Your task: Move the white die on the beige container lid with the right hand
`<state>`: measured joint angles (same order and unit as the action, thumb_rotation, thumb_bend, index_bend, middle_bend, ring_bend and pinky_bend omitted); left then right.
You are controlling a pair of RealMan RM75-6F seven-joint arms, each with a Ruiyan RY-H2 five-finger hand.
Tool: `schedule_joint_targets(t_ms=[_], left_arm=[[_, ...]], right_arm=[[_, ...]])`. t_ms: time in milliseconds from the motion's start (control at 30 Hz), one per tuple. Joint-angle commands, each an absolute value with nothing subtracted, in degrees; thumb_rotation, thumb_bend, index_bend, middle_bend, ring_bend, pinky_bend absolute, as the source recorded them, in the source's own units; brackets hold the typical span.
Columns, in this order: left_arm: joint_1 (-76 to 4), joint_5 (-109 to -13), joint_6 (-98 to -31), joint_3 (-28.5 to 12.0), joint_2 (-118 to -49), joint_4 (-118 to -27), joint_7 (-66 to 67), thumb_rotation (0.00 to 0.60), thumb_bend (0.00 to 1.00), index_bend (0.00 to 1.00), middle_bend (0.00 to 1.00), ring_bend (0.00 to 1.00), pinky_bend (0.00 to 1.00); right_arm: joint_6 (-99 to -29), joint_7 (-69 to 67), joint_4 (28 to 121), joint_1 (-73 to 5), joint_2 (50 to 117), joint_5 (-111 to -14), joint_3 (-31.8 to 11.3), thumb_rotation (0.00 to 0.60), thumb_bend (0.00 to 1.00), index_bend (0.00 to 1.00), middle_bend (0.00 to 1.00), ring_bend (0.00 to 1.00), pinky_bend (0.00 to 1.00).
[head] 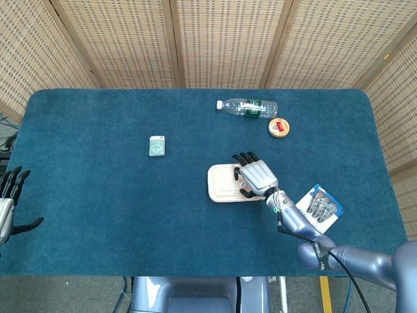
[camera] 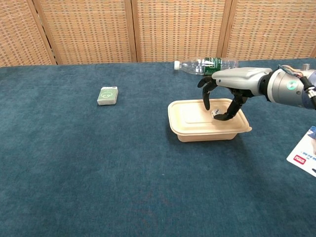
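Writing on the water bottle [camera: 207,64] label, green pack [camera: 107,95] and red-lidded tin [head: 279,127] was too small to read. Right robot hand [camera: 223,96] hovered over the beige container lid [camera: 192,117], fingers curled around the white die [camera: 216,112]; whether they gripped it, I could not tell. Left robot hand [head: 8,202] sat released, fingers spread, at the bench [head: 98,189] edge.
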<state>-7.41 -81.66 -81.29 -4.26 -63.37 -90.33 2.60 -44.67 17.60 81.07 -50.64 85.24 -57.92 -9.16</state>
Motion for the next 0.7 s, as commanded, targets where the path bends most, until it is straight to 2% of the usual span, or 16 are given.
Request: schedule_joint_targets(t_ms=[33,233,467,700], left_arm=[[-7.42,-81.60,-81.32,-4.28,-63.42,-90.33,2.70,0.600,0.00,0.00,0.00,0.00,0.00],[-7.48,-81.37,-81.23,-4.31,-63.44,-90.35,2.78,0.600,0.00,0.00,0.00,0.00,0.00],[-7.50,-81.45,-81.21,-4.23,-63.30,-90.43,2.52,0.600,0.00,0.00,0.00,0.00,0.00],[-7.28,-82.09,-81.75,-4.03,-62.88,-90.71,1.70,0.600,0.00,0.00,0.00,0.00,0.00]], right_arm=[[-44.38,17.41,80.75,-50.73,85.25,-57.95,-9.16,0.600,0.39,0.48,0.10,0.00,0.06],[-43.96,17.25,80.15,-50.85,85.28,-57.99,-8.96,0.600,0.42,0.53,0.12,0.00,0.06],[-45.17,16.70,81.60,-50.40,83.60,-58.66,-9.48,0.600,0.44,0.54,0.12,0.00,0.06],[-49.08,15.22,89.39,-49.12,76.14,-60.91,-12.26,0.600,0.44,0.54,0.13,0.00,0.06]])
